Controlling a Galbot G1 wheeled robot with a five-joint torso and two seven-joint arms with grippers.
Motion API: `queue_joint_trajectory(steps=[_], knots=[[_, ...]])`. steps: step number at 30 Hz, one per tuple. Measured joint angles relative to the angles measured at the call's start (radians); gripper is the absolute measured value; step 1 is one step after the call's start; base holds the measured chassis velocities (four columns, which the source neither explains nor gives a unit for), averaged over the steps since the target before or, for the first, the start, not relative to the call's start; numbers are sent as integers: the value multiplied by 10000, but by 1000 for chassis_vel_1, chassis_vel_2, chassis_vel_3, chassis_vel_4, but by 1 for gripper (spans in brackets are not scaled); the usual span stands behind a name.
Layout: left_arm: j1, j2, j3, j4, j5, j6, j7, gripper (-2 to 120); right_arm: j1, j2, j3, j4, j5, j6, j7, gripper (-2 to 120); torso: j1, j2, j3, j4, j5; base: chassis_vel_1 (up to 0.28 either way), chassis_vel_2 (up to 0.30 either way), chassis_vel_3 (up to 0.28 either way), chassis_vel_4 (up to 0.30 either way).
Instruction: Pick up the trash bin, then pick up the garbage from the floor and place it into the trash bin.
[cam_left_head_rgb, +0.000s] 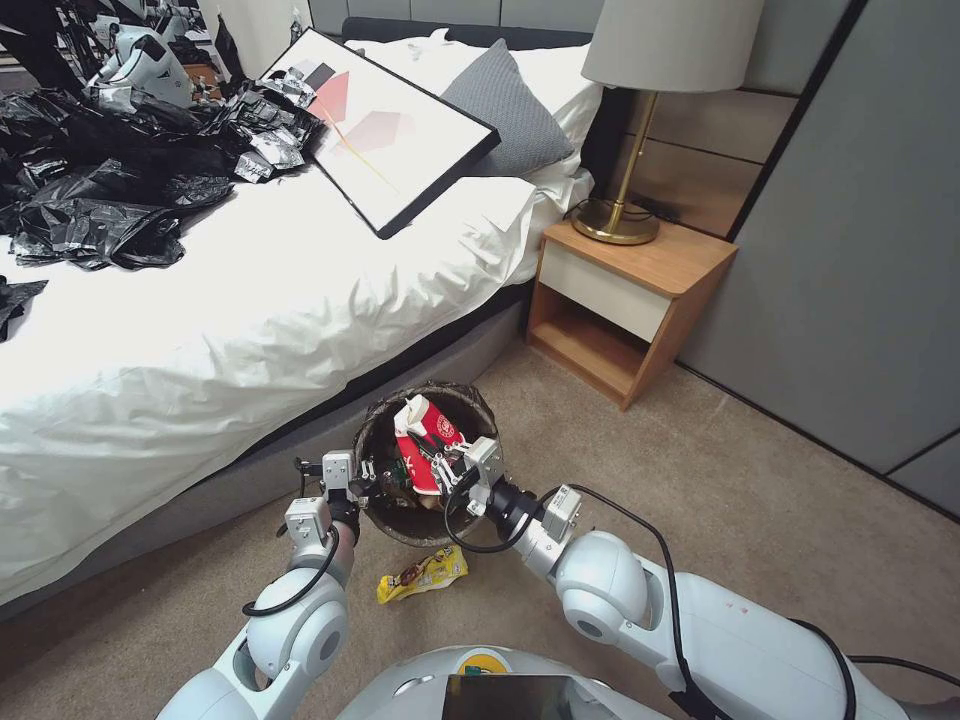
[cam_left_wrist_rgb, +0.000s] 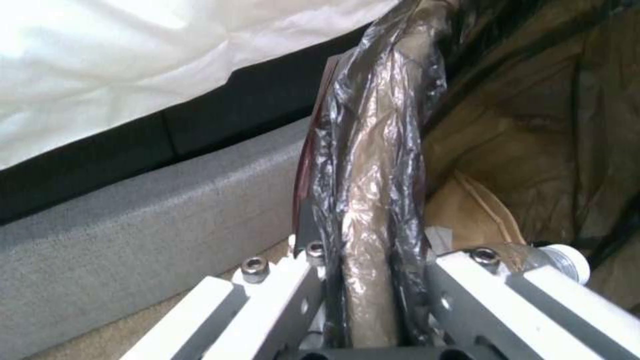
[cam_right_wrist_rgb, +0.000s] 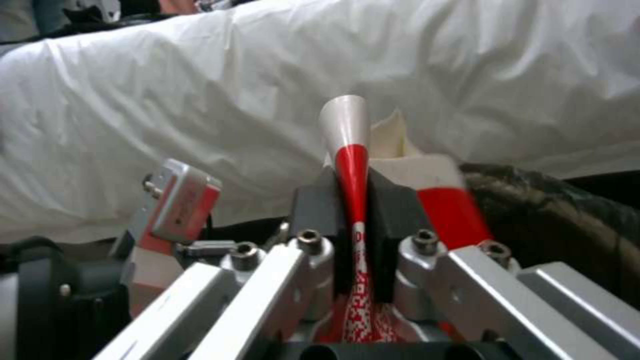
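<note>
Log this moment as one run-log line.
left gripper: shut on trash bin rim | right gripper: shut on red-and-white cup over bin | yellow wrapper: on carpet

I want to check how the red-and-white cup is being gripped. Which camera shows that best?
The right wrist view: the right gripper pinches the flattened red-and-white cup between its pads. The head view shows the cup over the trash bin, the grip partly hidden. The left wrist view shows the bin's rim clamped instead.

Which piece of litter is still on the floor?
The yellow wrapper, lying on the carpet beside the bin. The red-and-white cup is over the bin, pinched in the right gripper.
</note>
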Motion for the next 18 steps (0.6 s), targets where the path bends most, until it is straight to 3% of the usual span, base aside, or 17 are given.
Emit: queue_joint_trajectory(steps=[2, 4, 6, 10, 12, 18], knots=[[-4, 1, -1, 0, -2, -1, -4, 0, -9, 2, -14, -16, -47, -13, 74, 12, 0, 0, 0, 0, 0, 0, 0, 0, 0], [-10, 3, -1, 0, -7, -2, -6, 0, -36, 11, -27, -32, -122, -29, 177, 24, 0, 0, 0, 0, 0, 0, 0, 0, 0], [-13, 3, -2, 0, -7, -3, -6, 0, -41, 15, -29, -32, -130, -32, 200, 25, 0, 0, 0, 0, 0, 0, 0, 0, 0], [-41, -7, 18, 32, -10, -6, -7, 0, -39, 57, -28, -39, -144, -64, 337, 45, 0, 0, 0, 0, 0, 0, 0, 0, 0], [-43, -9, 21, 38, -11, -6, -8, 0, -29, 63, -28, -39, -143, -66, 356, 48, 0, 0, 0, -1, 0, 0, 0, 0, 0], [-53, -22, 23, 73, -18, -6, -5, 0, -9, 113, 217, 43, -120, -55, 485, 74, 0, 0, 0, 0, 1, 0, 0, 0, 0]])
